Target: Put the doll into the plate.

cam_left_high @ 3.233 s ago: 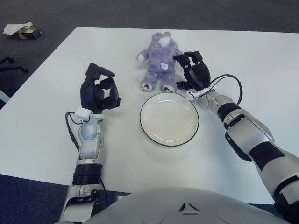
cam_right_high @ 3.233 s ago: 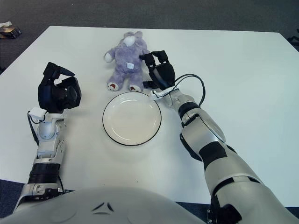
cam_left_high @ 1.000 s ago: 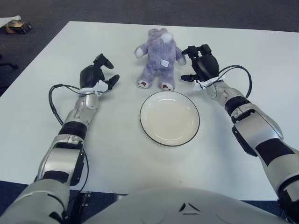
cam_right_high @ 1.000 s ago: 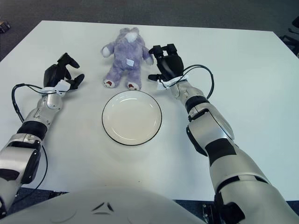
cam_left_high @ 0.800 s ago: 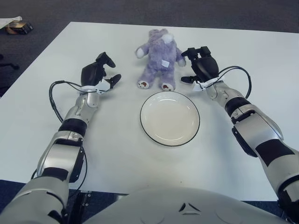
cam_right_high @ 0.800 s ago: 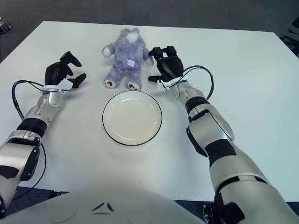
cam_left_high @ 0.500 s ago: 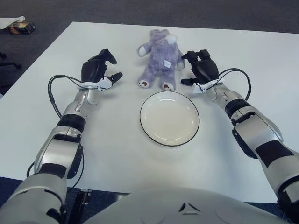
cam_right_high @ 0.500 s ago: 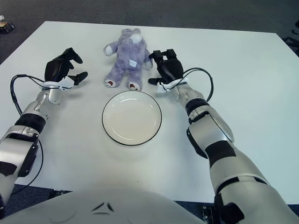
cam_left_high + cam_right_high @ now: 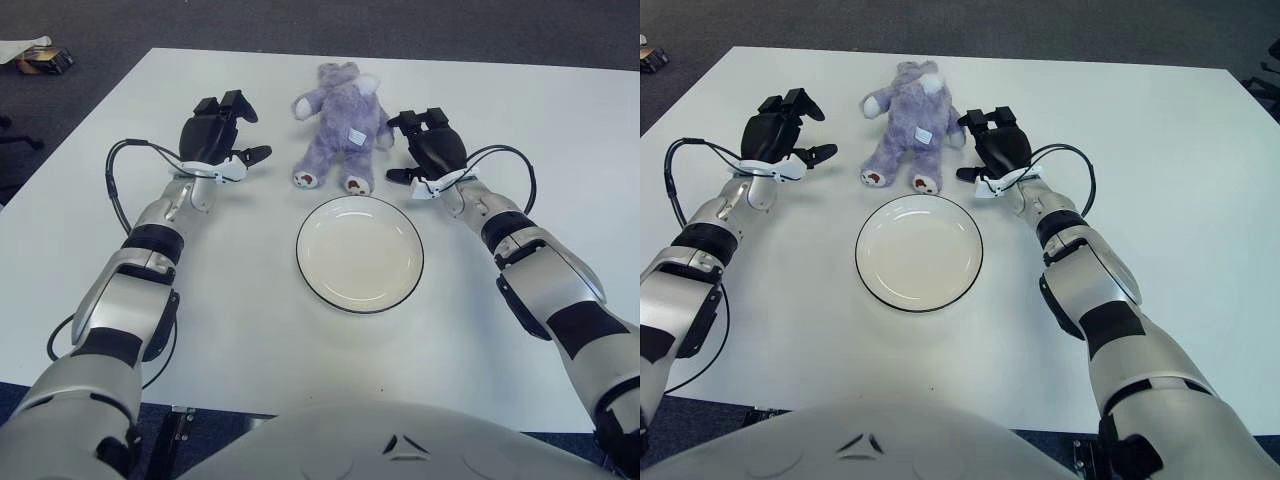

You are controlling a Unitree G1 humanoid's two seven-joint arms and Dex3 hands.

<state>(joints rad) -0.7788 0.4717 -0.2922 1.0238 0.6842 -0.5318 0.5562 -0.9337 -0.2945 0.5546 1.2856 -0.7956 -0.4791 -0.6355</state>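
2 hands flank the doll [image 9: 341, 122]: left hand [image 9: 214, 138] and right hand [image 9: 428, 150], fingers apart, holding nothing, likely for a two-sided scoop toward the plate [image 9: 322, 285].

A white table [image 9: 560, 120] on dark carpet [image 9: 400, 25], small box [image 9: 44, 62] beyond.

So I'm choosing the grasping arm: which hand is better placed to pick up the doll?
Probably the right hand: it is open, close beside the doll and near the plate. The left hand, also open, shows a wider gap from the doll.
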